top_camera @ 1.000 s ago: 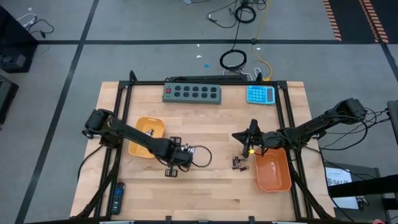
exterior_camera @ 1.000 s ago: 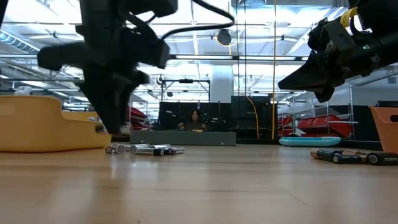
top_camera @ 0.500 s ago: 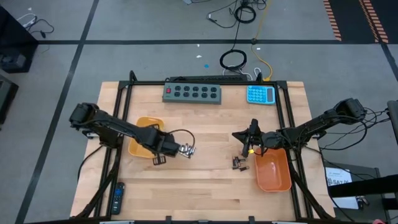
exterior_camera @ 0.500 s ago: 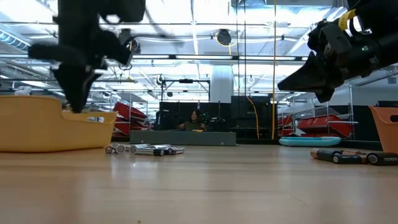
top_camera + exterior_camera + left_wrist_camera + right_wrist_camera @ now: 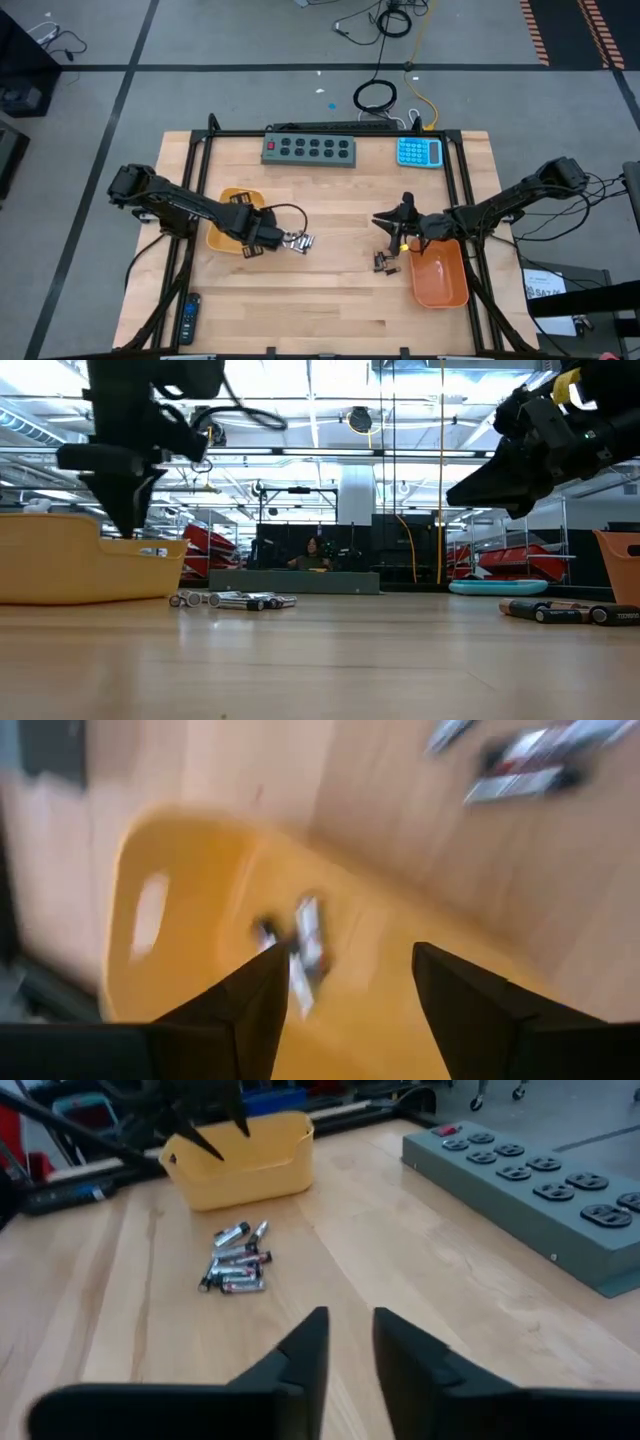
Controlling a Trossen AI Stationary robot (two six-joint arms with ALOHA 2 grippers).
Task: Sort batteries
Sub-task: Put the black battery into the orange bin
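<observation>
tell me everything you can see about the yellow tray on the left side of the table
The yellow tray is a shallow, rounded open bin that looks like plastic, sitting upright on the wooden table near its left edge. At least two small batteries lie inside it. The left pincer, open, is poised over its rim. A loose cluster of batteries lies just beside it.

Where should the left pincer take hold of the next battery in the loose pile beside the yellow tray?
Probably an outer battery of the pile, gripped across the middle of its barrel, coming straight down from above. The batteries lie flat on the table and crowd together, so only an edge one leaves finger room. The left pincer, open, hangs over the yellow tray.
</observation>
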